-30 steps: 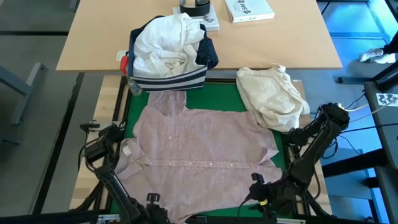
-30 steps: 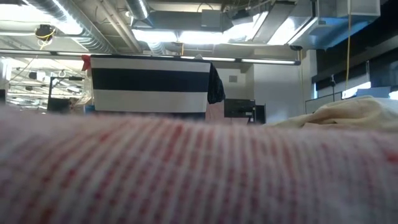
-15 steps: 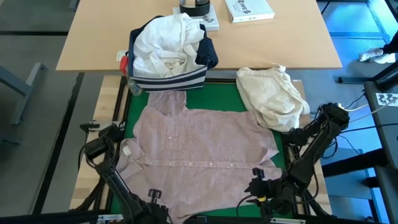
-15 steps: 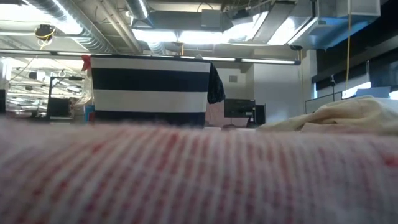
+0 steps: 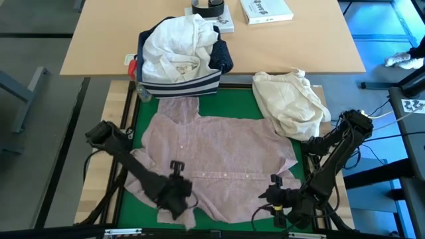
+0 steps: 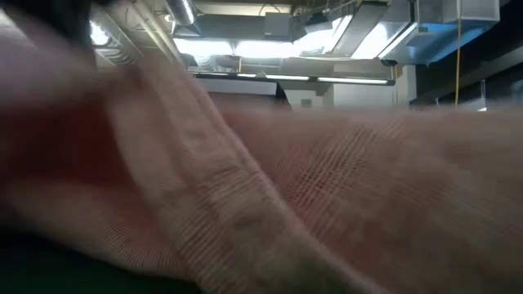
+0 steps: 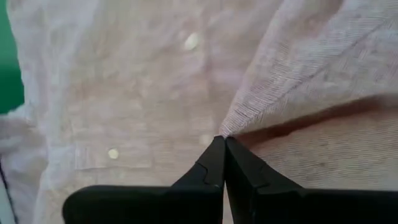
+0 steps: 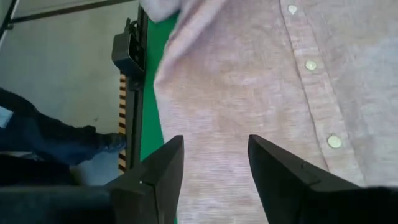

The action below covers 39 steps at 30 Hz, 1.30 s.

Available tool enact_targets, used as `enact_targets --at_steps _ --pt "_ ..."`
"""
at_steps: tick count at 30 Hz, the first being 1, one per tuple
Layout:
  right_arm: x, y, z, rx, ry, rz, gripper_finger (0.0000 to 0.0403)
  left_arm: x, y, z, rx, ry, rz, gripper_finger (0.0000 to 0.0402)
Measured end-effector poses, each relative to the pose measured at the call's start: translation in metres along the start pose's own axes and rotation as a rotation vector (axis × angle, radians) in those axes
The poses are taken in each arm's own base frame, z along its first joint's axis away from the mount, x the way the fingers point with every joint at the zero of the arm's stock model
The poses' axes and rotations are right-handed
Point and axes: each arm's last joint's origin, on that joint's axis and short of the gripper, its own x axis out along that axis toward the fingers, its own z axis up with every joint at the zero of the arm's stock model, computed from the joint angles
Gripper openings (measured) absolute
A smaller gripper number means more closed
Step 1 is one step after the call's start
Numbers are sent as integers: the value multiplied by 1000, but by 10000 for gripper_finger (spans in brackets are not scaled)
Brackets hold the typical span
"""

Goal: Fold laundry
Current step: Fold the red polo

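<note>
The pale pink top [image 5: 219, 149], a buttoned shirt, lies spread on the green mat [image 5: 246, 106]. It fills the lower part of the low view [image 6: 327, 188]. My left gripper [image 5: 176, 191] is over the shirt's near left part, shut on the cloth [image 7: 155, 93]. My right gripper [image 5: 271, 194] hangs open above the shirt's near right part [image 8: 249, 81], with nothing between its fingers [image 8: 163, 169]. More laundry, white cloth [image 5: 176, 43], is heaped in the striped bin. My left gripper pinches a raised ridge of the pink top [image 7: 235, 126] between its two fingertips, near the shirt's near left hem. The fingers slant down from above. The cloth runs taut away from the tips in a crease, and the rest lies on the mat. One layer or several, I cannot tell.
A navy bin with white stripes [image 5: 179, 83] stands at the mat's far edge. A cream-beige cloth bundle [image 5: 289, 99] lies at the far right corner. On the wooden table behind are a book [image 5: 265, 10] and a tape roll [image 5: 207, 6].
My left gripper has swung from the table's near left corner up and toward the middle of the shirt. The shirt's near left hem has come with it, lifted and drawn inward, baring green mat at the near left. The rest of the shirt has stayed flat.
</note>
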Motion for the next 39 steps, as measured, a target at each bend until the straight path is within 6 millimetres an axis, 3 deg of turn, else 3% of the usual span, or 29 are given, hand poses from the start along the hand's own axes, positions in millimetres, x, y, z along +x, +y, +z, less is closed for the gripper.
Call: enact_targets --at_steps 4,8,11,15,18,21,24,30,34,39 --pt "0 0 0 61 1 1 179 34 11 -5 -44 78 -60 5" --pt "0 0 0 94 1 2 179 36 18 -1 -94 104 -145 40" --pt "0 0 0 98 1 3 179 18 21 5 -147 79 -231 76" --pt "0 0 0 94 1 2 179 -25 19 12 -259 -22 -408 117" --pt "0 0 0 86 1 2 179 -59 -2 13 -289 -179 -551 134" --pt "0 0 0 85 1 2 179 -75 -33 4 -299 -251 -630 138" --pt "0 0 0 75 1 2 179 -65 -68 -10 -307 -223 -601 135" --pt "0 -1 -1 49 9 -9 179 -14 -121 -22 -248 -119 -505 125" --pt "0 -1 -1 53 10 -10 179 19 -131 -23 -263 -59 -408 120" --pt "0 -1 -1 77 17 -5 179 34 -132 -23 -300 -27 -345 112"
